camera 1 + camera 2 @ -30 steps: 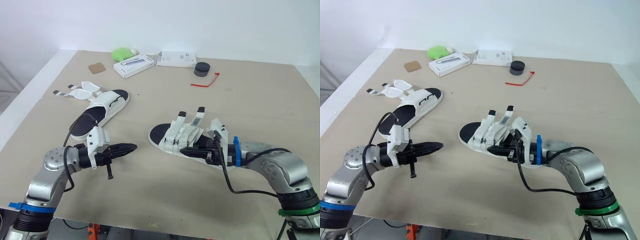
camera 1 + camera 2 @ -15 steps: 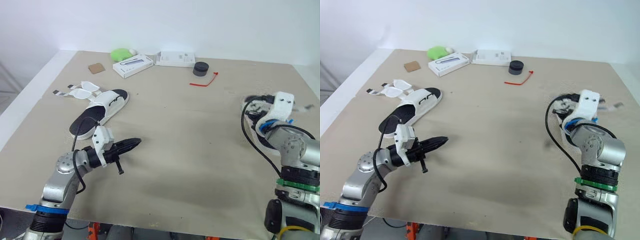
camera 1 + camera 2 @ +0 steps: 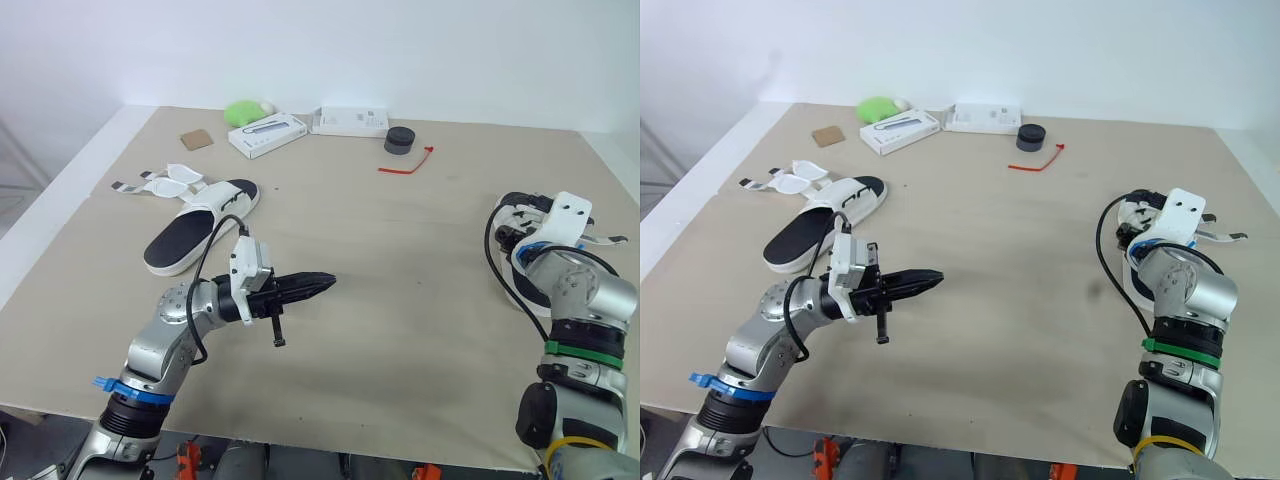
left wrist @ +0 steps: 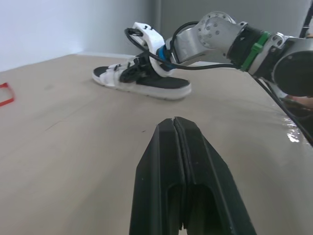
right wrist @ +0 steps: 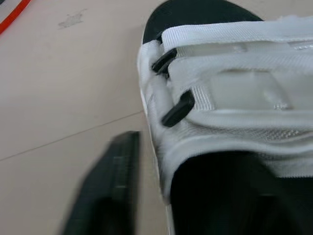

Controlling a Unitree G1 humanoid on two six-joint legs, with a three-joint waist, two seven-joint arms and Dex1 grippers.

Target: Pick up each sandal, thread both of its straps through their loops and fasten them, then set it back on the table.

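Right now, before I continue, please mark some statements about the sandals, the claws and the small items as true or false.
The left claw is shut and empty. True.
The sandal by the left arm has its straps fastened. False: its straps lie open on the table.
The red tie lies beside the black puck. True.
The second sandal lies at the table's middle. False: it is on the robot's right side, at the right claw.

Δ1.0 s | my right gripper [image 4: 136, 70] swung from mid-table [image 3: 400, 260] out to the right edge, carrying the white sandal [image 4: 146, 87] along | my left gripper [image 3: 322, 281] reached forward from the near-left toward the centre
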